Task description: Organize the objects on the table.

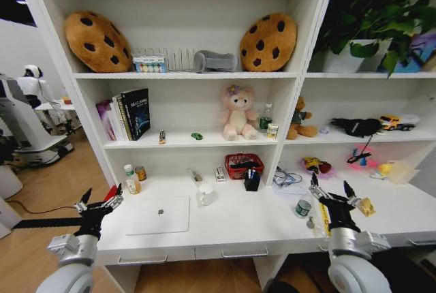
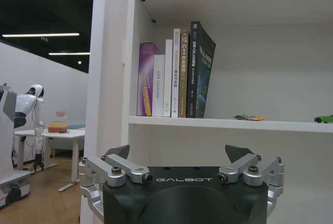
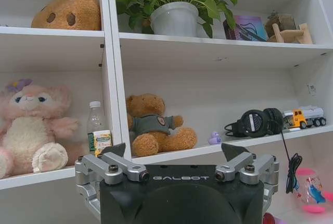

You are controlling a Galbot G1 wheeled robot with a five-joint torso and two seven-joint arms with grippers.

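- Your left gripper (image 1: 99, 205) hangs at the desk's (image 1: 231, 228) front left corner, fingers spread wide, holding nothing and touching nothing.
- Your right gripper (image 1: 332, 193) sits over the front edge toward the right end, jaws likewise spread and empty.
- Just beside the right gripper lie the green-labelled can (image 1: 304, 206), on its inner side, and the yellow packet (image 1: 366, 206), on its outer side.
- The silver laptop (image 1: 159, 214) lies closed and flat near the front edge, just inward of your left gripper.
- Farther back you have the white mug (image 1: 205, 193) near the middle, and a red basket (image 1: 243, 165) against the back edge.
- On the shelf above, the tiny green toy car (image 1: 197, 136) rests between the books (image 1: 125, 114) and the pink bear (image 1: 238, 112).
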